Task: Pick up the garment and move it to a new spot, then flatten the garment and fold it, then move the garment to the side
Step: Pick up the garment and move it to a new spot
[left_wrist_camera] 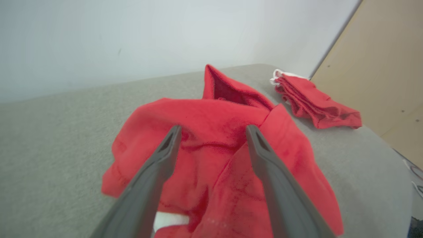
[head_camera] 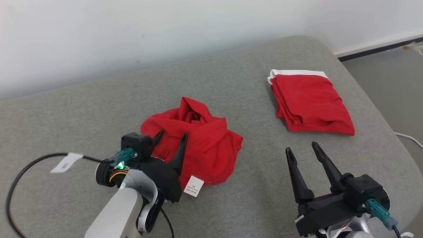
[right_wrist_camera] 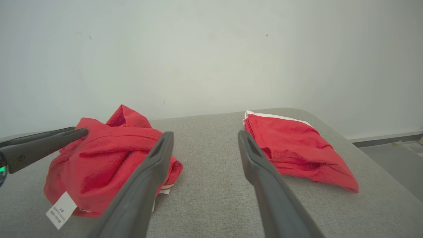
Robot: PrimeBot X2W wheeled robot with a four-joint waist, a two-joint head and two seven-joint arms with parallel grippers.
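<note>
Just beneath the open left pincer [head_camera: 173, 133], toward its one o'clock, lies the crumpled red garment [head_camera: 205, 148], with the right pincer [head_camera: 301, 147], also open, at the garment's four o'clock.

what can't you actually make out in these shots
Head view: print on the label, too small to read.
Head view: cable tag, blurred.
Every view: what the crumpled garment is; its bunched folds hide the shape.
Head view: that garment's near-left edge, behind the left hand and arm.
Folded garment: inner layers, under the top one.
</note>
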